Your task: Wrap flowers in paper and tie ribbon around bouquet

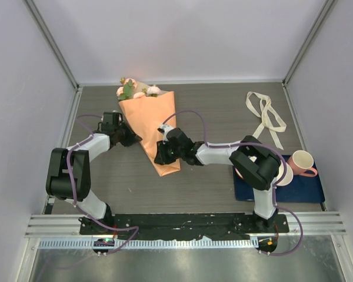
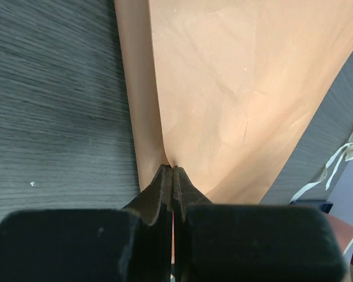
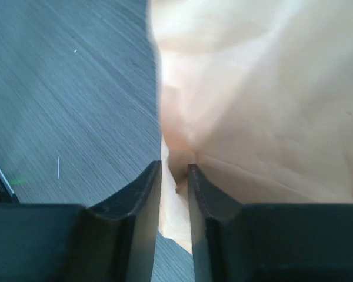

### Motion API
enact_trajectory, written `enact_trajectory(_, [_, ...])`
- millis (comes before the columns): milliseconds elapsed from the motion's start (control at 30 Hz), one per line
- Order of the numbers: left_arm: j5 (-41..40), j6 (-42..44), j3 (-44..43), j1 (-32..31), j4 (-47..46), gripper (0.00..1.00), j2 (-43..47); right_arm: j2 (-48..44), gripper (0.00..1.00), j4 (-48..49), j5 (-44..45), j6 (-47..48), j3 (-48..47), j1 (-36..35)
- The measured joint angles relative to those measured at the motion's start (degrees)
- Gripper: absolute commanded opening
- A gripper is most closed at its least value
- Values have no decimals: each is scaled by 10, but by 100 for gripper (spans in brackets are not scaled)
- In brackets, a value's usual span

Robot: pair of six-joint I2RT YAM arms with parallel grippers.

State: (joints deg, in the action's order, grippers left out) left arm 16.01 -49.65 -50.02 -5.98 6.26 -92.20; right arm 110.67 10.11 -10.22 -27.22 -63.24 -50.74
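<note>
Top view first: the bouquet [image 1: 156,132] lies flat on the table [image 1: 223,117] with its wide end toward the far wall. The flowers [image 1: 135,90] poke out there, pink blooms and green leaves. The paper [image 1: 159,120] forms an orange cone that tapers down toward the arms. The left gripper [image 1: 134,140] is in at the cone's left edge, about halfway along. The right gripper [image 1: 160,157] sits over the narrow lower end. The ribbon [image 1: 266,111] lies loose on the table over on the right, looped on itself and well apart from the bouquet. Nearer the arms, a pink mug [image 1: 303,163] stands on a dark blue mat [image 1: 300,191].

Over to the left wrist: the left gripper [image 2: 172,171] has its jaws pressed flat together with no gap. The tips sit right on a raised fold at the edge of the paper [image 2: 235,88]. A thin orange sliver shows between the fingers, so that is a pinch on the sheet. Dark wood grain of the table [image 2: 53,100] fills the left, and a bit of ribbon [image 2: 341,158] shows at the far right.

Right wrist now: the right gripper [image 3: 174,167] has its jaws a narrow slot apart. A crumpled edge of the paper [image 3: 265,106] sits inside that slot, and the pads are not visibly squeezing it. The table [image 3: 70,100] on the left is blurred.
</note>
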Motion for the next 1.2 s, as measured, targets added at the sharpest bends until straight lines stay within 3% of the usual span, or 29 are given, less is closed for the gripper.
enact_trajectory(67, [-7,7,0,0,2,0,-2,0,50,-3,-15,-4,-2,3])
enact_trajectory(167, [-17,12,0,0,5,0,-2,0,55,-1,-49,-11,-2,9])
enact_trajectory(500, [-30,21,0,0,4,0,-9,7,54,10,-110,-34,-31,33])
enact_trajectory(633, [-31,21,0,0,4,0,-17,28,44,14,-116,-36,-61,38])
enact_trajectory(767, [-32,21,0,0,3,0,-26,59,27,16,-123,-43,-73,39])
enact_trajectory(867, [-32,21,0,0,4,8,-31,77,21,14,-126,-47,-73,39])
enact_trajectory(1000, [-41,22,1,0,8,36,-26,88,18,18,-129,-57,-70,41])
enact_trajectory(1067, [-52,23,12,0,13,41,-1,88,18,22,-131,-60,-69,44])
enact_trajectory(1133, [-64,20,29,0,23,41,52,88,18,28,-132,-64,-65,47])
enact_trajectory(1200, [-66,15,32,0,26,22,100,88,18,32,-135,-69,-61,49])
